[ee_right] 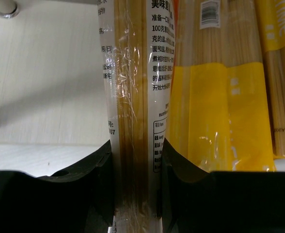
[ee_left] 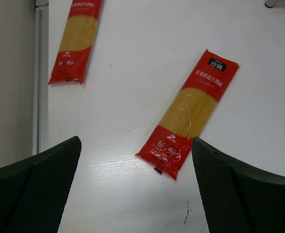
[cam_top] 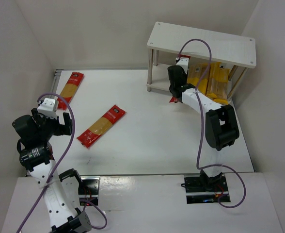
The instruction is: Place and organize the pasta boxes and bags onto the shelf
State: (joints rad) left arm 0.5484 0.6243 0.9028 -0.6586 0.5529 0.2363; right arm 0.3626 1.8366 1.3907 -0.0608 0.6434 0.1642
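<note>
Pasta packs are found in two places: two red-ended ones are laid flat on the table (cam_top: 147,145), and the rest are gathered at the lower tier of the shelf (cam_top: 200,43), which is set at the far right. The left pack (cam_top: 71,89) is placed by the far left table edge. The middle pack (cam_top: 102,125) is laid at a slant nearer the centre, well apart from it. The left gripper (cam_top: 54,122) is held above the near left of the table; its jaws are spread wide and nothing is gripped between them. The right gripper (cam_top: 177,80) is reached in at the shelf's left front, and its fingers (ee_right: 99,165) are clamped on the held pack (ee_right: 135,97), whose printed white back and clear window of pale pasta are shown. The far end of this pack is placed under the shelf top, while its near red end is left out in front. Yellow packs (cam_top: 215,80) are set just to its right on the lower tier, the nearest apparently touching it. Whether the held pack is rested on the tier cannot be told.
</note>
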